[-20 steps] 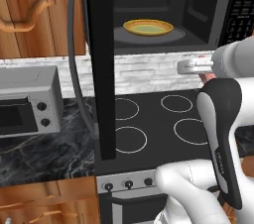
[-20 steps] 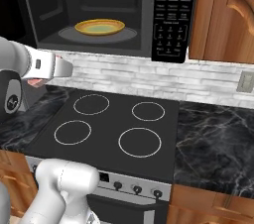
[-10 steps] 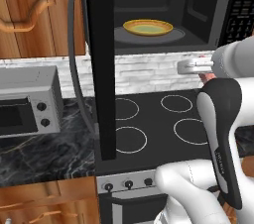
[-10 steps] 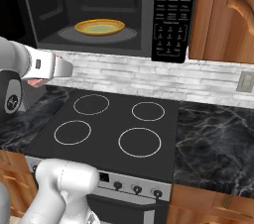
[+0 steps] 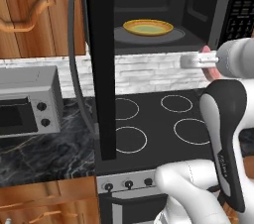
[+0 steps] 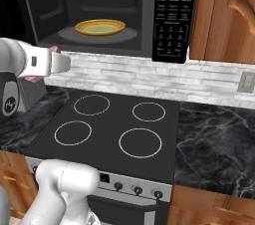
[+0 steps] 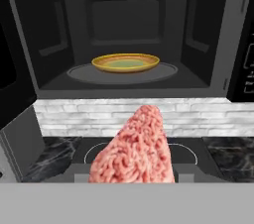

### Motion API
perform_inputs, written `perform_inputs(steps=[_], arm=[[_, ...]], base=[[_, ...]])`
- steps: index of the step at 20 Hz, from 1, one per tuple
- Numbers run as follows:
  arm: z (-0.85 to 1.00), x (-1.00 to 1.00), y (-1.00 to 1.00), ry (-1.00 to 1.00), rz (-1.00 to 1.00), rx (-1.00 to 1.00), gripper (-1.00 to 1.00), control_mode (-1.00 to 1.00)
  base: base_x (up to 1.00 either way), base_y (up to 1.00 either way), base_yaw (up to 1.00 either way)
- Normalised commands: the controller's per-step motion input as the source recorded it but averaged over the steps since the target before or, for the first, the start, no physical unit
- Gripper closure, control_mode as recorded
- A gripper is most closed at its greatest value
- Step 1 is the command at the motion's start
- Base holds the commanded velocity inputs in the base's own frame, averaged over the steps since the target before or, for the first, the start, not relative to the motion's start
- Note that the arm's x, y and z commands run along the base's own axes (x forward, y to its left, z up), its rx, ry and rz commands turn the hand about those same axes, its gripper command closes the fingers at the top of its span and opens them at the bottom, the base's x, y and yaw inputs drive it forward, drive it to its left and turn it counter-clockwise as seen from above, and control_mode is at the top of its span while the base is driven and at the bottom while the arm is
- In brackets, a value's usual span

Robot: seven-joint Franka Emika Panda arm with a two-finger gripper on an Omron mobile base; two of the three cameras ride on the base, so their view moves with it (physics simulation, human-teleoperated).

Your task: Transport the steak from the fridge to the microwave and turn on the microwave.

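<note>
A black marble desk and dark glass cooktop are lying below the tool, which is clamping the pinkish-red steak facing the open black microwave; the arm and tool with the steak have shifted slightly from earlier.

Steak: pinkish-red w/ pale mottled grain. Microwave: black body, dark grey interior, white-lettered keypad. Plate inside microwave: yellow rim, greenish centre. Stove below microwave: black top, white ring marks. Table beside stove: black marble w/ grey veins. Backsplash: white-grey brick. Toaster oven: silver, dark window. Cabinets: reddish-brown wood grain.
</note>
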Motion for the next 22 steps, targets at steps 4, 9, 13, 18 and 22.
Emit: perform_inputs(steps=[4, 9, 13, 18, 22], arm=[[0.4, -0.05, 0.0, -0.17, 0.0, -0.01, 1.0, -1.0], [0.35, 0.0, 0.0, -0.03, 0.0, 0.0, 1.0, -1.0], [0.36, 0.0, 0.0, 0.0, 0.0, 0.0, 1.0, -1.0], [0.36, 0.12, 0.0, 0.0, 0.0, 0.0, 1.0, -1.0], [0.19, 0.3, 0.0, 0.03, 0.0, 0.0, 1.0, -1.0]], base=[[0.0, 0.0, 0.0], [0.0, 0.0, 0.0], [0.0, 0.0, 0.0], [0.0, 0.0, 0.0], [0.0, 0.0, 0.0]])
